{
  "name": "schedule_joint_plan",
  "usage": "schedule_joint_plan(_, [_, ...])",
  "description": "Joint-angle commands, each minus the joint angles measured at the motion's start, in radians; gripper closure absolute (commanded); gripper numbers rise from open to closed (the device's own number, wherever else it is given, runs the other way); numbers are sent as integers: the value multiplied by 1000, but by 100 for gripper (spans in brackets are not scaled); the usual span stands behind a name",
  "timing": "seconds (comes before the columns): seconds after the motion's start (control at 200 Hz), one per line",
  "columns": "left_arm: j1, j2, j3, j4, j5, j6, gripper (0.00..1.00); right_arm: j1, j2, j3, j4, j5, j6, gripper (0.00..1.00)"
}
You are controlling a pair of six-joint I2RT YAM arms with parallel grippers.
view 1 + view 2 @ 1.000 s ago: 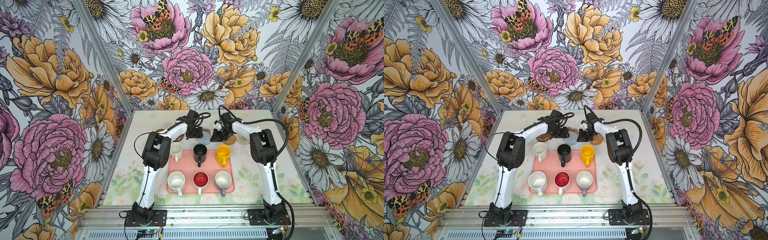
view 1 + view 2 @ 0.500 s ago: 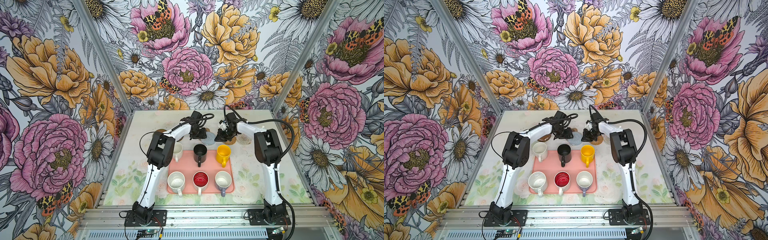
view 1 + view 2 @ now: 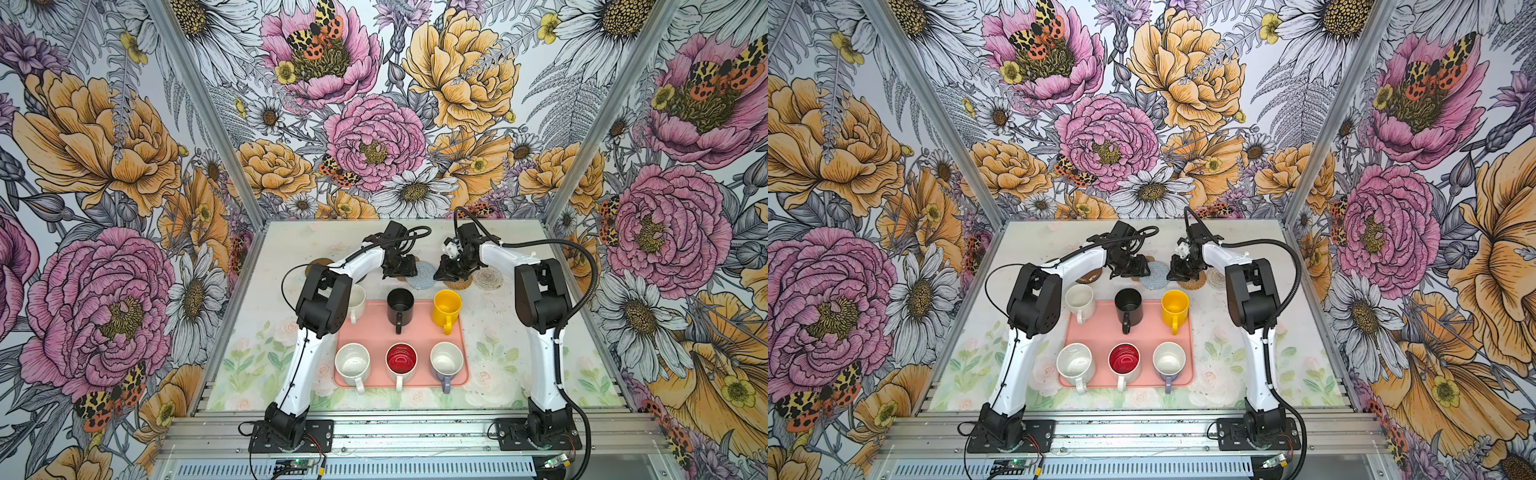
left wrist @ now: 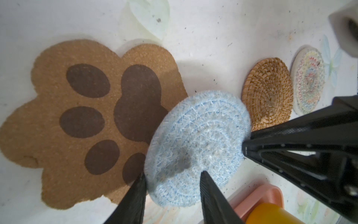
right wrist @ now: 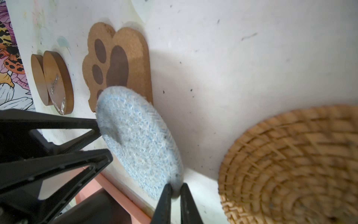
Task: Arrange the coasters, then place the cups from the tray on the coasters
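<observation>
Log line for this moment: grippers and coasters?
stage: arranging coasters | right gripper: shut on blue coaster | left gripper: open beside it | cups: none on coasters

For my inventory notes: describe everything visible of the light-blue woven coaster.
The light-blue coaster is a round mat of coiled, stitched cord, fuzzy, greyed toward the middle. It is tilted, one edge raised, partly covering the paw-print coaster in the left wrist view. The right gripper pinches its rim between shut fingers; the left gripper, open, has fingertips elsewhere at the rim. The rattan coaster lies beside it.
</observation>
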Motion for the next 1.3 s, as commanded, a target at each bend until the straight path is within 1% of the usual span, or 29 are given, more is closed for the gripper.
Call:
schedule_joint_plan(0.0, [-22,19,25,21,56,-11,53,-1,-61,-8,43,-7,-1,87])
schedule_joint_plan(0.17, [-22,12,24,15,55,-9,48,-13,-72,-22,45,-1,-2,87])
schedule_joint_plan(0.43, [-24,1,5,9,54,-3,43,-31,-83,-35,45,6,2,86])
schedule_joint_plan(0.6, [-23,-15,-10,9,45,4,37,-42,-94,-36,46,8,0,83])
schedule_joint_plan(0.876, [-19,-40,-20,-12,37,18,33,-54,-116,-44,48,12,2,82])
schedule_joint_plan(1.171, [10,-137,-63,-25,-1,27,30,-55,-148,-86,76,12,11,82])
schedule_joint_plan(1.296, [22,-153,-28,-30,-18,32,30,-54,-163,-115,115,-6,28,86])
